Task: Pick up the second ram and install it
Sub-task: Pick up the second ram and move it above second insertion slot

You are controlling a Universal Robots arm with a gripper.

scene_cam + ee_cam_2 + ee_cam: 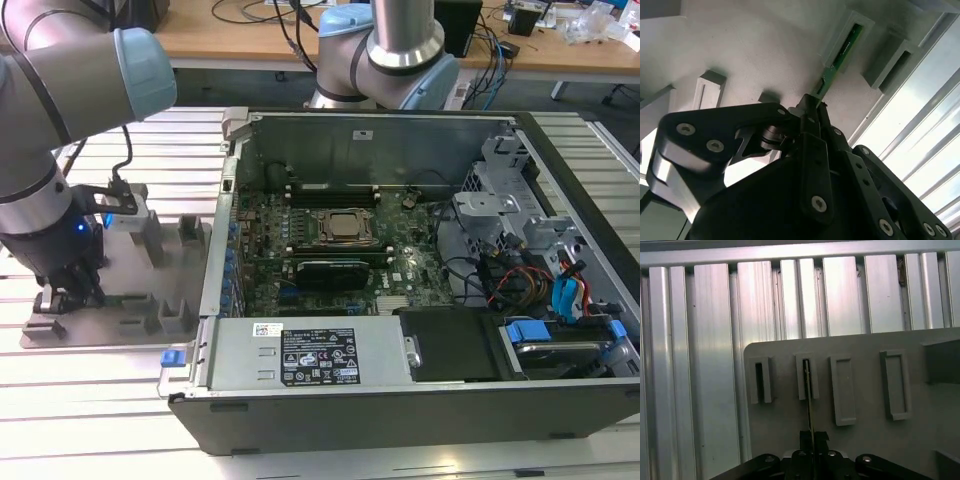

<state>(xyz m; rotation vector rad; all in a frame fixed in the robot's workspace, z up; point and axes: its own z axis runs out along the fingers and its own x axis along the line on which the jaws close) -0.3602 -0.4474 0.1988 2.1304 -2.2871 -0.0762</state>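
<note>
Jaws seemingly tight around the second ram [840, 55].

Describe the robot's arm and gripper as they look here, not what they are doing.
The arm is built of silver-grey tubes and rounded joints with light blue caps. A black cable runs down to a grey box at the wrist, and a small blue light glows nearby. The gripper is black, with flat linked finger bars fastened by silver screws.
</note>
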